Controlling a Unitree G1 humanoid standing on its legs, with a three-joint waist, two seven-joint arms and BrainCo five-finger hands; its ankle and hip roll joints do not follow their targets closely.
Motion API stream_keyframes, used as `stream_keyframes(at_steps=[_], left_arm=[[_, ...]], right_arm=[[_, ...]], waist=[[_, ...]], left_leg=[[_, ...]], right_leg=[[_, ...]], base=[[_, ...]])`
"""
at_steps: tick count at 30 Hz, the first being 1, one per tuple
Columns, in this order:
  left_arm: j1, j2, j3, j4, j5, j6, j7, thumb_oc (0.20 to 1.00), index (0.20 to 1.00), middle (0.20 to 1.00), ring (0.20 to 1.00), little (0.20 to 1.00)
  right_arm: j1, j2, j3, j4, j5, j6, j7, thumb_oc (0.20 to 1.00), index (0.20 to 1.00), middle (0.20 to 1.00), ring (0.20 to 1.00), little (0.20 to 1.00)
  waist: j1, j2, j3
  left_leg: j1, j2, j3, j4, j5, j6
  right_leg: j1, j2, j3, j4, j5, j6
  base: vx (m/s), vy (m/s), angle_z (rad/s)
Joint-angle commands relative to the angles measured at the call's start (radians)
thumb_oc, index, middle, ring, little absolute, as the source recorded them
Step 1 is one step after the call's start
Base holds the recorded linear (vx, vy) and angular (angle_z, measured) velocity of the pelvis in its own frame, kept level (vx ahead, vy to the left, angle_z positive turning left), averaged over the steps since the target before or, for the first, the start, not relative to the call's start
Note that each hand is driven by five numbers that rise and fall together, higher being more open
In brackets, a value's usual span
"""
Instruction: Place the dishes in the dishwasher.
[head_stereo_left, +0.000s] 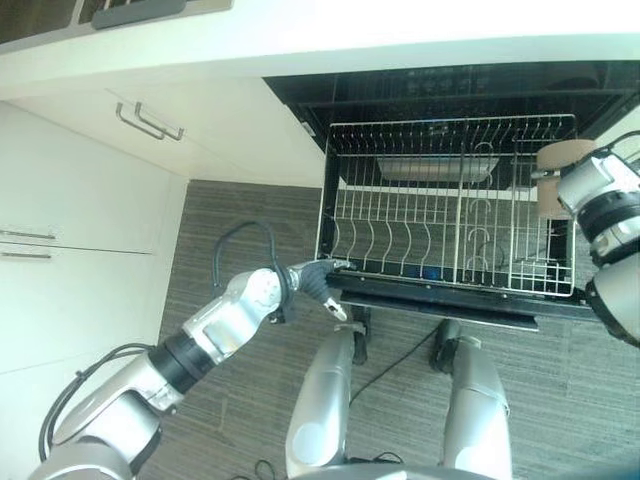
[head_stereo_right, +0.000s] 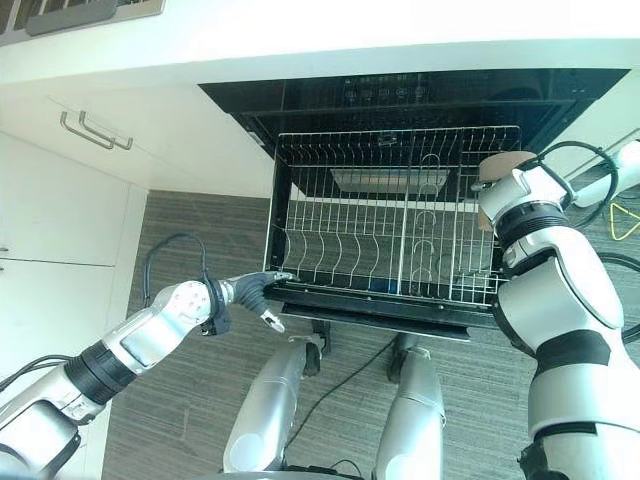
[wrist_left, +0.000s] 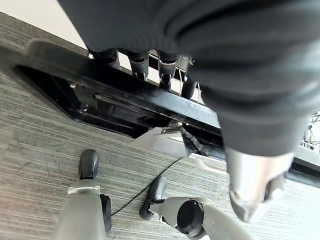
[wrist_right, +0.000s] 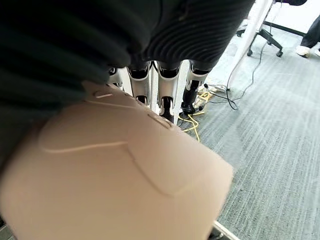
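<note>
Where grey floor (head_stereo_left: 240, 220) meets white cabinets (head_stereo_left: 70, 200), open dishwasher (head_stereo_left: 450, 210).

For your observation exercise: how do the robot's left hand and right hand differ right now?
The left hand hooks its fingers over the rack's front corner; the right hand holds a beige mug. The left hand sits low at the rack's left, the right hand higher, at its right side.

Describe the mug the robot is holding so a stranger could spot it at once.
Start at the open dishwasher with its wire rack pulled out under the white counter. At the rack's right edge, the right hand grips a pale beige mug. It is the one beige piece there, unlike the silver tray at the rack's back.
</note>
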Motion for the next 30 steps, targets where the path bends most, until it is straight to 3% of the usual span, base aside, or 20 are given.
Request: stream_keyframes(at_steps=[1,7,15,30], left_arm=[[0.118,0.040,-0.120,-0.097,-0.053,0.000,-0.097,1.000,1.000,1.000,1.000,1.000],[0.153,0.053,-0.099,-0.125,-0.042,0.020,-0.081,1.000,1.000,1.000,1.000,1.000],[0.204,0.055,-0.084,-0.140,-0.020,0.013,-0.054,1.000,1.000,1.000,1.000,1.000],[0.266,0.054,-0.033,-0.135,0.005,0.007,-0.036,1.000,1.000,1.000,1.000,1.000]], right_arm=[[0.078,0.303,-0.152,-0.194,0.343,-0.148,0.083,1.000,1.000,1.000,1.000,1.000],[0.139,0.259,-0.174,-0.461,0.337,-0.143,0.033,1.000,1.000,1.000,1.000,1.000],[0.241,0.239,-0.202,-0.806,0.255,-0.149,0.093,1.000,1.000,1.000,1.000,1.000],[0.428,0.162,-0.307,-1.015,0.155,-0.193,0.081,1.000,1.000,1.000,1.000,1.000]], waist=[[0.081,-0.039,0.101],[0.056,-0.066,0.101],[0.024,-0.100,0.101],[-0.020,-0.145,0.101]], left_leg=[[0.014,-0.046,0.009,-0.027,-0.053,-0.007],[0.018,-0.034,0.020,-0.031,-0.052,-0.006],[0.017,-0.014,0.038,-0.007,-0.068,0.001],[0.065,0.008,0.064,0.000,-0.095,0.009]], right_leg=[[-0.016,-0.046,0.024,-0.059,0.057,0.053],[-0.014,-0.029,0.031,-0.071,0.059,0.056],[-0.012,-0.012,0.055,-0.074,0.054,0.054],[0.037,0.009,0.085,-0.095,0.048,0.056]], base=[[0.03,0.012,-0.01],[0.03,-0.002,-0.08],[0.04,0.013,-0.06],[0.04,0.005,0.00]])
